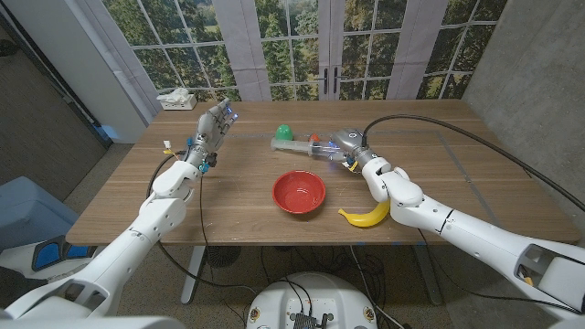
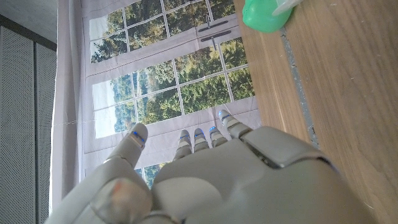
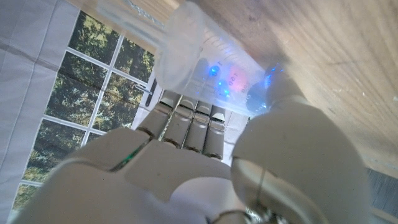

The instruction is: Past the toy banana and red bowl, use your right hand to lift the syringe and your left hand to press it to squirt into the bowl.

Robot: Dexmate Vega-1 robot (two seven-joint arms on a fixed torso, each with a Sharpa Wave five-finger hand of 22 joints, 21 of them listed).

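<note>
Two robot hands are working over the wooden worktop [image 1: 457, 174]. The right robot hand [image 1: 345, 146] is reaching past the red bowl [image 1: 299, 192] and the toy banana [image 1: 366, 216] and has its fingers around the syringe [image 1: 294, 143], which is lying on its side on the far half of the worktop, its clear barrel pointing toward the robot's left. In the right wrist view the right robot hand [image 3: 205, 168] is curling its fingers [image 3: 193, 127] under the syringe [image 3: 199, 65] while the thumb is pressing against the barrel from the other side, so the hold is looking firm; whether the syringe is clear of the wood I cannot tell. A green object [image 1: 284, 132] is sitting just behind the syringe. The left robot hand [image 1: 212, 128] is hovering well apart from it, above the left part of the worktop, holding nothing; in the left wrist view its fingers [image 2: 202, 140] are standing straight and slightly spread. The bowl is sitting near the front middle, with the banana just beside it on the robot's right.
</note>
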